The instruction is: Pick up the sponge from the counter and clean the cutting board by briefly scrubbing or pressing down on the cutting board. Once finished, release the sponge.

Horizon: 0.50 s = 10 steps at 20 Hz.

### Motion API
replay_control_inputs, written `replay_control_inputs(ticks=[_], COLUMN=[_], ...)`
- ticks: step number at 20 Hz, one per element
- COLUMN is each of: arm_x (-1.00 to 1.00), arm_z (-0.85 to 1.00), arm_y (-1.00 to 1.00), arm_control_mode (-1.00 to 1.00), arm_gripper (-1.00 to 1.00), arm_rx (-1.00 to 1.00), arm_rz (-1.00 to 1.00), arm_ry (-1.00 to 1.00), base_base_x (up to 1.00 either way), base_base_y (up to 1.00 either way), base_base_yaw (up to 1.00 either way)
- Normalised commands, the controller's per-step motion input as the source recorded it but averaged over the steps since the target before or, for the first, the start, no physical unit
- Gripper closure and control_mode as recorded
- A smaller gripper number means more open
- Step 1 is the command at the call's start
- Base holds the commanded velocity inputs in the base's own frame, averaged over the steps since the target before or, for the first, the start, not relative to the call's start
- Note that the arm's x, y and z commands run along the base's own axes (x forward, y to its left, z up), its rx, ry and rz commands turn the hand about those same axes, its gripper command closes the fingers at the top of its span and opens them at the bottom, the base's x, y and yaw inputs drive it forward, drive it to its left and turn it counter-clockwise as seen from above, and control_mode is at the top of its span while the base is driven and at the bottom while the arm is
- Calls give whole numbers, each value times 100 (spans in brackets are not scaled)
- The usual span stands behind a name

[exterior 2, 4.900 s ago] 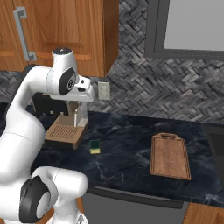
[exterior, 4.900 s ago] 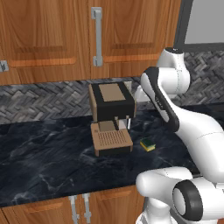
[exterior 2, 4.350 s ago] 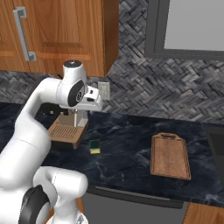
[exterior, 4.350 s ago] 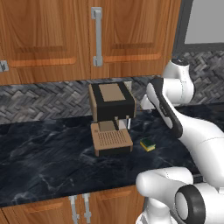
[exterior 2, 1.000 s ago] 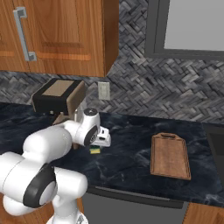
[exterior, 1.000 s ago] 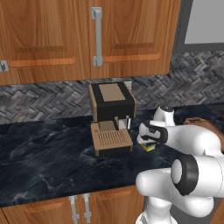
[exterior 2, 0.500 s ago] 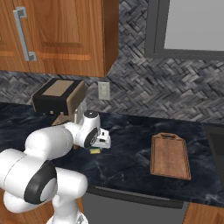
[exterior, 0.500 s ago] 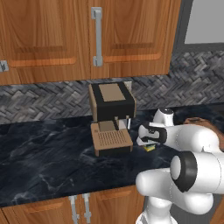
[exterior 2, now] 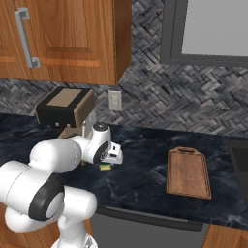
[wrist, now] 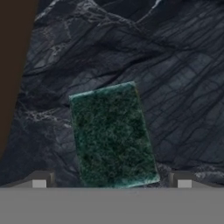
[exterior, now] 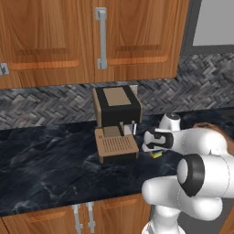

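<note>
The sponge [wrist: 113,135] lies flat on the black counter [wrist: 175,78], green scrubbing side up and slightly skewed. My gripper [wrist: 111,181] hangs open just above it, one fingertip [wrist: 39,180] on each side of the sponge's near end. In the right base view the gripper [exterior 2: 113,157] hovers close over the sponge [exterior 2: 104,167], whose yellow edge peeks out. The sponge [exterior: 156,154] sits below the hand [exterior: 153,142] in the left base view. The reddish-brown cutting board [exterior 2: 188,173] lies well to the right on the counter [exterior 2: 140,181]. The board's corner [exterior: 206,125] shows behind my arm.
The tan-and-black coffee machine [exterior: 116,121] stands just left of the sponge, its slatted tray [exterior: 115,147] close to the hand. Its brown edge [wrist: 13,65] runs along the left of the hand view. Bare counter lies between the sponge and the board. Wooden cabinets [exterior 2: 68,38] hang overhead.
The arm has come down from beside the coffee machine's top to just over the sponge. Over the last second it has barely moved, and the sponge lies where it was.
</note>
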Motion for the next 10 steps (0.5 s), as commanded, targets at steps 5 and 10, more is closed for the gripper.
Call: replay_control_inputs(ticks=[5,10], arm_x=[21,12], arm_z=[0,0], arm_y=[0,0], arm_control_mode=[-100,-100], arm_gripper=[-100,-100], arm_rx=[0,0], arm_rz=[0,0], arm_ry=[0,0], base_base_x=[0,0], base_base_y=[0,0], base_base_yaw=[0,0])
